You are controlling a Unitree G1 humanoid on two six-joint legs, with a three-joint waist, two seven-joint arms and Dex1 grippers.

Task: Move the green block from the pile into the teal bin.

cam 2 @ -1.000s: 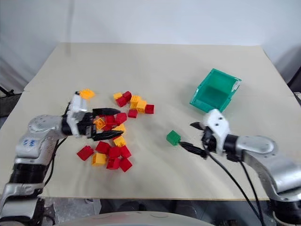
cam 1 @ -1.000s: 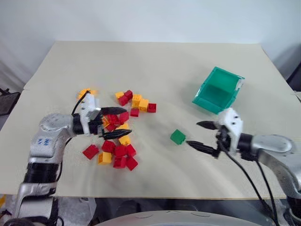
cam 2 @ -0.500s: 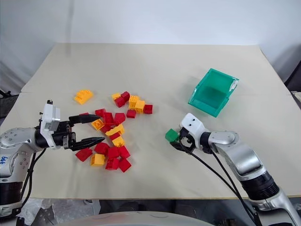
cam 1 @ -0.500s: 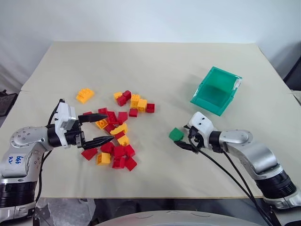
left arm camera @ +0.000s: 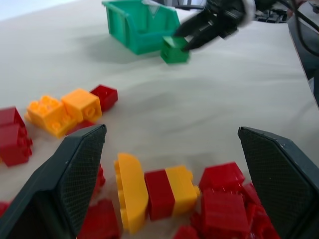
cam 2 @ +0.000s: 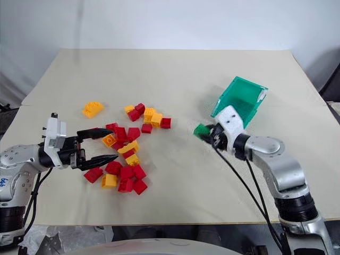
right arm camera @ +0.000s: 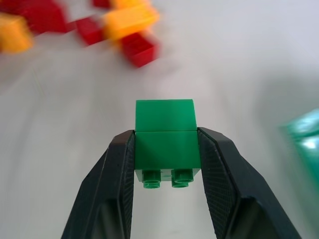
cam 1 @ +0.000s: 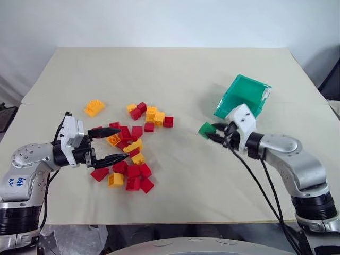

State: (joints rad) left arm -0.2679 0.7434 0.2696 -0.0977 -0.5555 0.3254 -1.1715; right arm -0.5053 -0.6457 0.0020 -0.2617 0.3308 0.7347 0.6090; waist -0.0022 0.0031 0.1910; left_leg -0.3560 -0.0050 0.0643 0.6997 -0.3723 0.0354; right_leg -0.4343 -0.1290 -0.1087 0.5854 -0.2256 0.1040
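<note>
1. Brick status: the green block (right arm camera: 165,142) sits at centre right of the head view, clamped in your right gripper (cam 1: 215,135), just beside the teal bin (cam 1: 244,98).
2. Grip is on two opposite flat sides, studs facing the wrist.
3. Judged light, rigid and smooth-walled; you should keep the pads square on those faces.
4. Your left gripper (cam 1: 109,144) stands spread wide and empty at the pile (cam 1: 130,154), lower left.

Broad, flat, matte cream surface (cam 1: 175,79), pale and bare between the left gripper (cam 1: 118,144) and the right gripper (cam 1: 213,132), spreading well past both. Plain white wall (cam 1: 159,21) rising beyond its far edge, well apart from either gripper.
</note>
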